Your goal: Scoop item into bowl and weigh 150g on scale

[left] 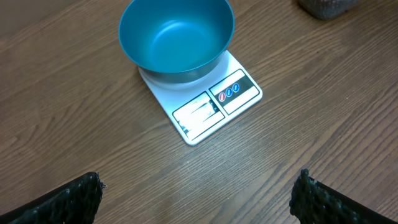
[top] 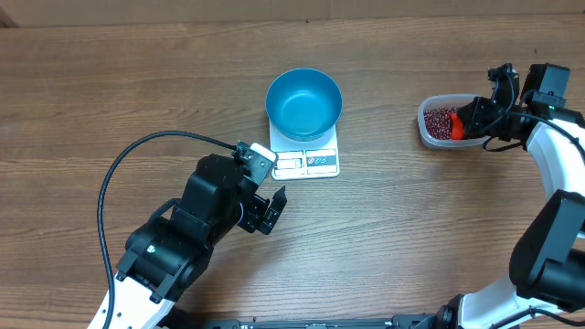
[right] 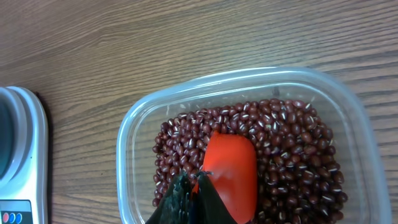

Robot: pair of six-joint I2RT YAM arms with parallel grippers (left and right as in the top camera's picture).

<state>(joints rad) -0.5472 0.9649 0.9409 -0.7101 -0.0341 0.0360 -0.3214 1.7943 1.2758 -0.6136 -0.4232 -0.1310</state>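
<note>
A round blue bowl [top: 304,103] is seen standing on a small white scale [top: 306,163], which is placed near the middle of the wooden tabletop [top: 137,82]. The far part of the scale is covered by the bowl, so that only the near edge, with its display window and label panel, is left uncovered. In the left wrist view the inside of the bowl is shown as plain blue.

To the right of the scale, and well apart from it, a clear plastic tub [top: 422,123] is set on the tabletop. The beans [right: 286,137] are contained in this tub: many small dark red grains, lying in a loose layer across its floor. An orange-red scoop [right: 230,168] is laid among the beans, with its rounded end surrounded by them. The near end of the scoop is gripped by the right gripper [right: 194,200], whose dark fingers are pressed together on it at the tub's right side.

The left gripper [top: 274,212] is held over bare wood just in front of the scale and slightly to its left, and it is pointed towards the scale. It is spread wide and nothing is held in it. In the left wrist view its two fingertips [left: 81,196] are seen only at the lower corners, far apart, with wood grain between them and the scale and bowl beyond.
</note>
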